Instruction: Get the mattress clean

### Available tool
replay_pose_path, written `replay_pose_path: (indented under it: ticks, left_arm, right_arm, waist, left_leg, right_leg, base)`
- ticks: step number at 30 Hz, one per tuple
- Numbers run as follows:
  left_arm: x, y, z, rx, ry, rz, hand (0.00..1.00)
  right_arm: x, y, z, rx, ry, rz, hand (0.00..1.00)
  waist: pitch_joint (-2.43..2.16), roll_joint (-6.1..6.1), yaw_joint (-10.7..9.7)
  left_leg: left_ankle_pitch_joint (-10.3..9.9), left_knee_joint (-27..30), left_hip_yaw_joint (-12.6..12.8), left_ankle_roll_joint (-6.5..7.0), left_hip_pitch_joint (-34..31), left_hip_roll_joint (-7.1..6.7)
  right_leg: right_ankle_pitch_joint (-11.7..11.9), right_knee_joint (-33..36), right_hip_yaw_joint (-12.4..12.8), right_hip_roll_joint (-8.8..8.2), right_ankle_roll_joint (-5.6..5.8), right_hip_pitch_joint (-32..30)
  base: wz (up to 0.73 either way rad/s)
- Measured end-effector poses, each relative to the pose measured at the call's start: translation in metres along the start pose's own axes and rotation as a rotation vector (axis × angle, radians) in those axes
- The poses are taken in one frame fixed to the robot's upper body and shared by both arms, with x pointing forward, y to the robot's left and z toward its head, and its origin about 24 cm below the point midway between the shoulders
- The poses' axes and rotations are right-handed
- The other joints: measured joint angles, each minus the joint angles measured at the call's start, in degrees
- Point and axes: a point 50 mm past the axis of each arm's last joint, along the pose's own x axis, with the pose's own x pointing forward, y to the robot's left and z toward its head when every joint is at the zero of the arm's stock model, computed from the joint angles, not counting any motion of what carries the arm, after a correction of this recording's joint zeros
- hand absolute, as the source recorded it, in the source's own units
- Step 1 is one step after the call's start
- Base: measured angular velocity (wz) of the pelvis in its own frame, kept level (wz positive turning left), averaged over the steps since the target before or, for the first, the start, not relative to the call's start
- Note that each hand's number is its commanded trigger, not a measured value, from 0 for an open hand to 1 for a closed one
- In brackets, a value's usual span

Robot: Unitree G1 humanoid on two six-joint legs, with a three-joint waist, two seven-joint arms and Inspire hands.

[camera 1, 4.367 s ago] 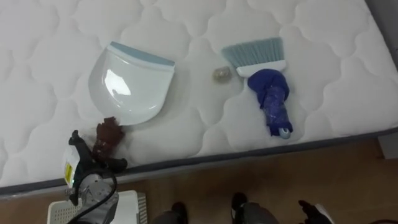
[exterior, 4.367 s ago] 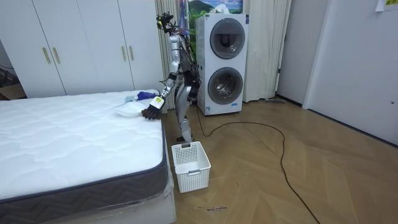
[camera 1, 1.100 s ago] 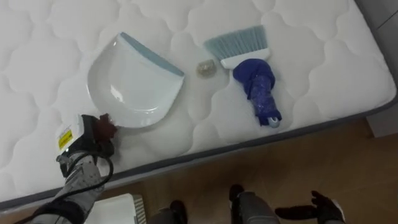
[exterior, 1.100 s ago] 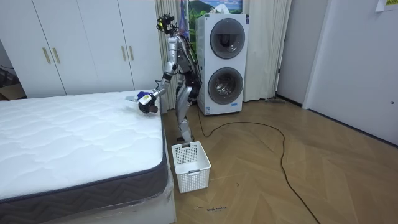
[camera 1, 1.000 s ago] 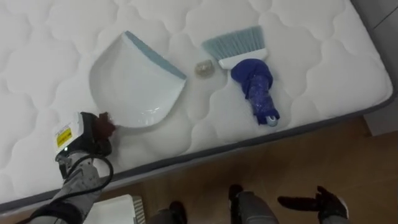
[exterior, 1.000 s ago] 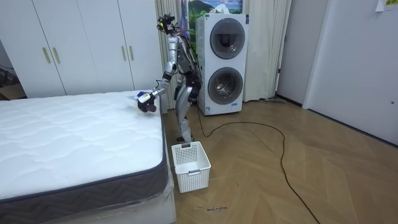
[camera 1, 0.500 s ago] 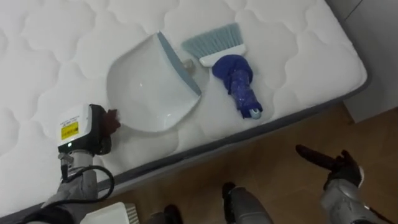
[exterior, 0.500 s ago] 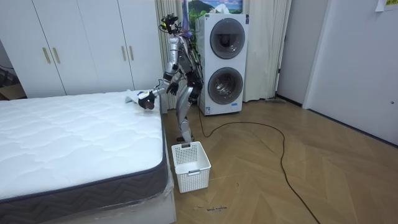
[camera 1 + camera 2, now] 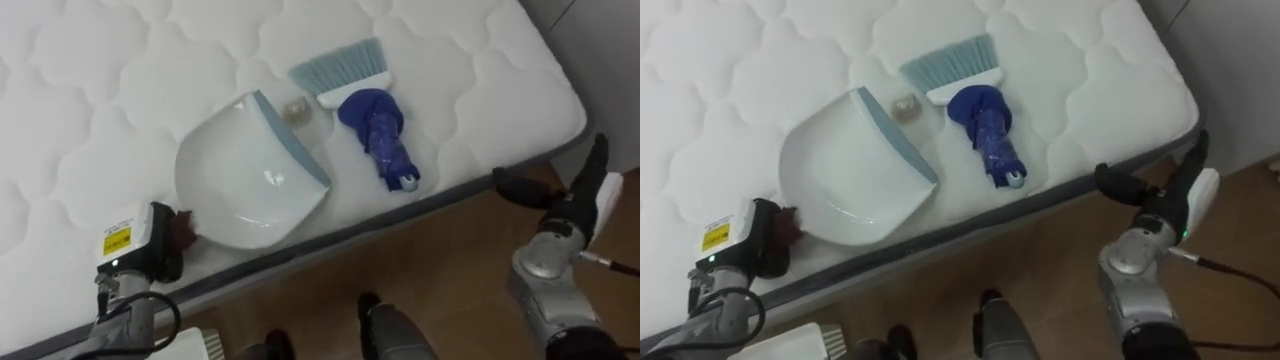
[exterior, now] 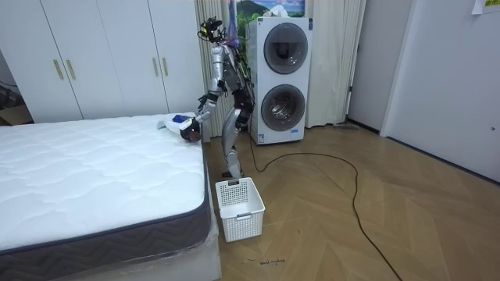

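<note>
Left hand [image 9: 150, 255] grips the dustpan [image 9: 245, 185] by its handle, lip just beside a small pale scrap [image 9: 295, 109] (possibly wadded paper) on the mattress [image 9: 100, 80]. Right hand [image 9: 560, 205], fingers extended and empty, should next grasp the brush [image 9: 365, 110] by its blue handle, with the lip held flat.

Stacked washing machines [image 10: 280, 82] at back wall. To the room view's left of them white wardrobe [image 10: 101, 58], bed [image 10: 94, 172] nearer the camera; pale curtain [image 10: 332, 62] just right; herringbone wood floor [image 10: 375, 211] in front.
</note>
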Motion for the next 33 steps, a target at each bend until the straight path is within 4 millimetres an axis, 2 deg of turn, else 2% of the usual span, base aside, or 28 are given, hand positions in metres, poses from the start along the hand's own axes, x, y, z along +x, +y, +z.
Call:
replay_pose_path:
  ticks: [6, 12, 16, 27, 33]
  left_arm:
    - [0.001, -0.003, 0.0, -0.034, 0.026, -0.065, 1.0]
    - [0.005, 0.0, 0.001, -0.065, 0.045, -0.091, 1.0]
    - [0.008, 0.002, 0.002, -0.101, 0.057, -0.113, 1.0]
    - [0.012, 0.003, 0.004, -0.187, 0.085, -0.158, 1.0]
    - [0.016, 0.005, 0.009, -0.195, 0.07, -0.179, 1.0]
  right_arm:
    - [-0.002, 0.012, 0.015, 0.002, -0.074, 0.022, 0.0]
    - [0.002, 0.016, 0.027, -0.002, -0.121, 0.034, 0.0]
    - [0.005, 0.019, 0.035, 0.0, -0.151, 0.047, 0.0]
    - [0.0, 0.029, 0.037, -0.008, -0.17, 0.123, 0.0]
    - [-0.007, 0.039, 0.036, -0.017, -0.169, 0.209, 0.0]
  waist:
    - [-0.11, -0.25, 1.1]
    - [0.2, -0.81, 2.1]
    - [0.21, -0.81, 2.3]
    - [0.41, -0.96, 4.0]
    - [0.81, -0.52, 5.6]
  left_leg:
    - [0.0, -0.6, 0.1, 0.02, 0.8, -0.09]
    - [0.0, -1.0, 0.0, -0.01, 0.7, -0.2]
    - [0.0, -0.6, -0.2, 0.0, 0.1, -0.13]
    - [0.0, 0.4, -0.2, -0.01, -0.5, 0.41]
    - [0.0, 0.7, -0.3, 0.01, -1.0, 0.76]
  right_leg:
    - [0.0, 0.2, 0.1, -0.05, -0.03, 0.3]
    - [-0.3, 0.5, -0.2, -0.24, -0.34, -0.1]
    - [-0.3, 0.4, -0.6, -0.37, -0.32, -0.2]
    - [-1.4, 0.8, -2.6, -1.16, -0.64, 0.1]
    - [-1.3, 0.3, -3.6, -1.2, -0.69, 0.3]
  base:
    - [-0.01]
    - [0.0]
    - [0.03]
    - [0.05]
    - [0.04]
